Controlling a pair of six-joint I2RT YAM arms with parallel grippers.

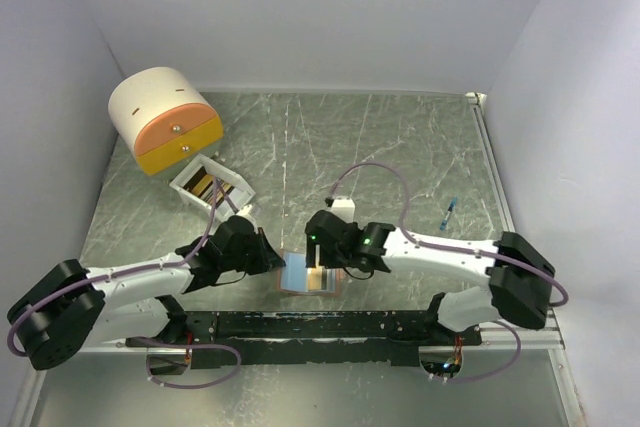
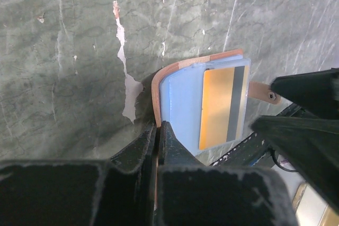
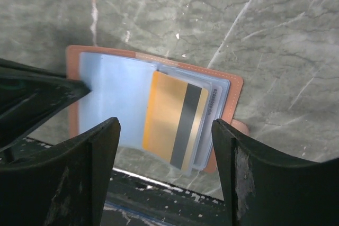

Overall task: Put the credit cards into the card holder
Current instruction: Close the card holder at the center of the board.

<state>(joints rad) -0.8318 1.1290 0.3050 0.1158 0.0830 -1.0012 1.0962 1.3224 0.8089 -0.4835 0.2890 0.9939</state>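
The card holder (image 1: 297, 272) lies open near the table's front edge, salmon-brown outside and pale blue inside. A yellow-orange credit card (image 1: 320, 279) with a grey stripe sits in its right pocket. My left gripper (image 1: 278, 259) is shut on the holder's left cover edge (image 2: 154, 96). The left wrist view shows the card (image 2: 220, 107) and the left gripper (image 2: 159, 128). My right gripper (image 1: 335, 265) is open just above the card (image 3: 169, 117), a finger on either side of it. The right gripper (image 3: 165, 123) holds nothing. More cards lie in the white box (image 1: 203, 185).
The small white open box (image 1: 228, 192) stands at back left, with the round cream-and-orange drawer unit (image 1: 165, 119) behind it. A blue pen (image 1: 449, 214) lies at right. A black rail (image 1: 320, 325) runs along the near edge. The holder's snap tab (image 2: 262, 91) sticks out to its right.
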